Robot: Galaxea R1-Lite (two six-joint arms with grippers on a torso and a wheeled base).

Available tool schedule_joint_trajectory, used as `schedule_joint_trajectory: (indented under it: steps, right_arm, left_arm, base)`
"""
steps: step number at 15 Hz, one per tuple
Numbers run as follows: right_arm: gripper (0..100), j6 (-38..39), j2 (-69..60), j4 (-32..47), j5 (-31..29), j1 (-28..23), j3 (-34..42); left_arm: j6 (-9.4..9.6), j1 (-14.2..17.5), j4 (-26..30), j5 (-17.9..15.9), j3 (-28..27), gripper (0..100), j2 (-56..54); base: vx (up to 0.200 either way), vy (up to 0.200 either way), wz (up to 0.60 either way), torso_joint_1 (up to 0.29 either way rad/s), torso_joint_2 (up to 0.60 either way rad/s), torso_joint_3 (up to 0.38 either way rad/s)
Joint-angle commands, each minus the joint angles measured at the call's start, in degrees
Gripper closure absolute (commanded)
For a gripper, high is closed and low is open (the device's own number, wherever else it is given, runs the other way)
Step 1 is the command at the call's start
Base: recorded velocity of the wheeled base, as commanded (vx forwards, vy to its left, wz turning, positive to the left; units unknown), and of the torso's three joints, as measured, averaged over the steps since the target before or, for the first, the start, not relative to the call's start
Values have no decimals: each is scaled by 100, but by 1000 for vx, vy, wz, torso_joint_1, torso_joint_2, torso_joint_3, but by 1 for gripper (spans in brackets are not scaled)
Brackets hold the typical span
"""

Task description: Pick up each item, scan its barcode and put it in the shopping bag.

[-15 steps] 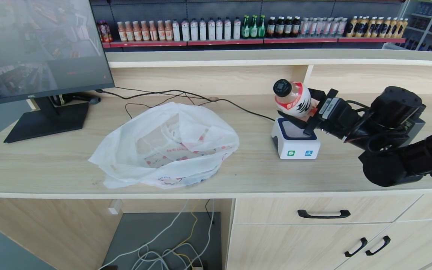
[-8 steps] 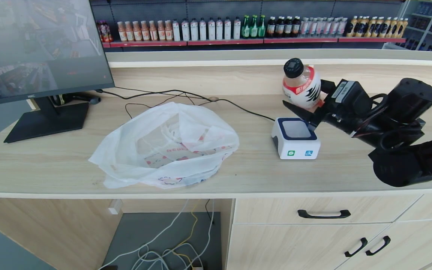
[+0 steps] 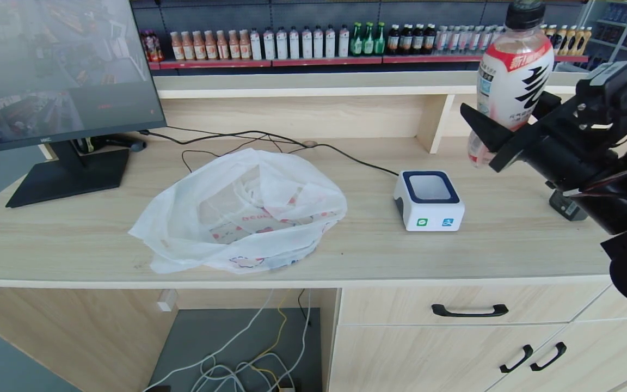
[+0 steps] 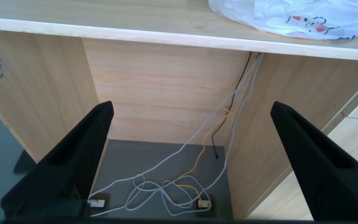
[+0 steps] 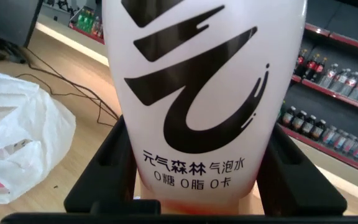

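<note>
Head view, Sam, left to right: what have we got?

Starting at the left, Jo, the left claw [image 4: 194, 162] hangs low in front of the counter [image 3: 47, 239], facing the gap beneath it. Fingers wide apart, holding nothing. Up top, the bag [image 3: 237, 212] sits open-mouthed mid-counter with something boxy inside. Right of it, well apart, is the scanner [image 3: 429, 201], window up, nothing over it. Then, high and further right, the bottle [image 3: 512, 81], upright, cap on top.

And the right claw [image 3: 506, 111]?

Clamped on the bottle's lower half, one finger either side. The right wrist view has the label square on between them. So the bottle is in that claw, off the counter, above and to the right of the scanner, not over it.

Which step, would you say?

Bottle in hand, somewhere between scan and bagging, I reckon. Whether it has beeped, I can't tell. If not, the barcode must come down facing that window. If so, it's a long carry leftward past the scanner to the bag's mouth, then a low release so it doesn't topple.
</note>
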Motion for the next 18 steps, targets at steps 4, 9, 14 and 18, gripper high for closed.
schedule_joint_trajectory:
  steps: [4,9,14,18]
  right_arm:
    - [100,1069,-601,-171,-251,26,534]
    - [100,1869,-601,-188,-937,96,824]
    - [100,1957,-566,-364,-1877,773,982]
    - [100,2063,-627,-338,-1877,808,1009]
  left_arm:
    - [-4,4,0,0,0,0,-1]
    - [-4,4,0,0,0,0,-1]
    - [-4,4,0,0,0,0,-1]
    - [-4,4,0,0,0,0,-1]
  base:
    - [0,0,0,0,0,0]
    - [0,0,0,0,0,0]
    - [0,0,0,0,0,0]
    - [0,0,0,0,0,0]
